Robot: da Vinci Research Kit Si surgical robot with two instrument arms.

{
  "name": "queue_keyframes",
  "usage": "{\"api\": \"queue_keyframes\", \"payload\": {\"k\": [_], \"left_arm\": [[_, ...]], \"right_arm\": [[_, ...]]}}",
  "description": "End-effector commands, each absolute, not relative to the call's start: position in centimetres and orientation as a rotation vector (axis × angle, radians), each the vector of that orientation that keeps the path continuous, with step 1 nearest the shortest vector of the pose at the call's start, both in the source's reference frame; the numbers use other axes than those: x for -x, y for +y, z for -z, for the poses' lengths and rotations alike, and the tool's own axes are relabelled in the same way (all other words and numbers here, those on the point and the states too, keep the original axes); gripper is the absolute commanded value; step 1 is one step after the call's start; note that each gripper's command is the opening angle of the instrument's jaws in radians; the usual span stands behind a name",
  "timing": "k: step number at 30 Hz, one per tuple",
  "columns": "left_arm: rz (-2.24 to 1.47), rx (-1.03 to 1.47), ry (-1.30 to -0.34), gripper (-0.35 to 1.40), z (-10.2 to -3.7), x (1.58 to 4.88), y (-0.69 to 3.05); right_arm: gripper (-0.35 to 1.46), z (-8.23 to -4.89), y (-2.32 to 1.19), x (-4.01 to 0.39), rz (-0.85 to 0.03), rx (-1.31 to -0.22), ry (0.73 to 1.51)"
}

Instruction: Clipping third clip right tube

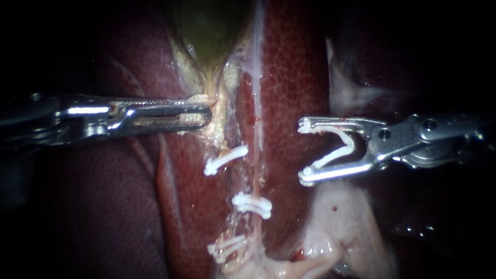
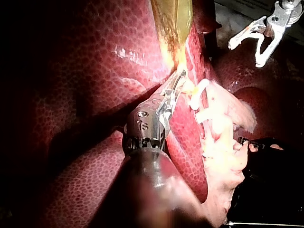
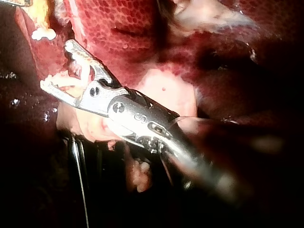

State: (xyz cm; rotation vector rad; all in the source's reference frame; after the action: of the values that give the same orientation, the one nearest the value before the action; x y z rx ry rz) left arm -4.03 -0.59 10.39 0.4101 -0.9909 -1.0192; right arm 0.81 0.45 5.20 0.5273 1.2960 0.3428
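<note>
1. Dark red, mottled liver [image 1: 294,77] fills the background of the endoscope view, and the greenish gallbladder [image 1: 206,31] tapers down from the top centre.
2. From the left, the left instrument [image 1: 206,114] comes in level. Its long slotted jaws are pressed together on the pale tissue [image 1: 219,121] just under the gallbladder's narrow end, and some of that tissue shows through the slots. The left wrist view shows the same pinch.
3. Below those jaws a white upper clip [image 1: 226,159] lies slanted across the pale strand. Further down, near the frayed tissue, sit two lower clips side by side. I cannot tell whether any of them also reaches the neighbouring tube.
4. Just to their right, the right tube [image 1: 254,170] runs down the middle as a thin pinkish strand against the liver. Two middle clips [image 1: 252,204], close together, cross it.
5. Right of the tube and clear of it, the right instrument [image 1: 304,151] comes in from the right. Its jaws stand spread wide with their tips facing the tube, and they carry a white loaded clip [image 1: 330,159]. The clip is open in a V, with one leg seated along each jaw. It hangs over the liver at about the height of the upper clip.
6. Pale fatty tissue [image 1: 346,227] lies beneath that instrument.
</note>
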Motion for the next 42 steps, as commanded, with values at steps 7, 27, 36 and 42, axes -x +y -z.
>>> {"api": "queue_keyframes", "payload": {"k": [7,27,36,42], "left_arm": [[1.018,-0.422,-0.99,-0.35,-10.28,3.9,-0.48],[1.081,-0.367,-1.011,-0.35,-9.66,3.23,0.04],[1.081,-0.365,-1.011,-0.35,-9.67,3.24,0.02],[1.081,-0.362,-1.011,-0.35,-9.69,3.26,0.0]], "right_arm": [[0.6,-5.2,0.44,-0.82,-0.341,-0.527,1.296],[0.6,-5.22,0.43,-0.84,-0.342,-0.526,1.296],[0.58,-5.54,0.25,-0.9,-0.355,-0.542,1.273],[0.57,-6.06,0.07,-1.04,-0.406,-0.595,1.208]]}}
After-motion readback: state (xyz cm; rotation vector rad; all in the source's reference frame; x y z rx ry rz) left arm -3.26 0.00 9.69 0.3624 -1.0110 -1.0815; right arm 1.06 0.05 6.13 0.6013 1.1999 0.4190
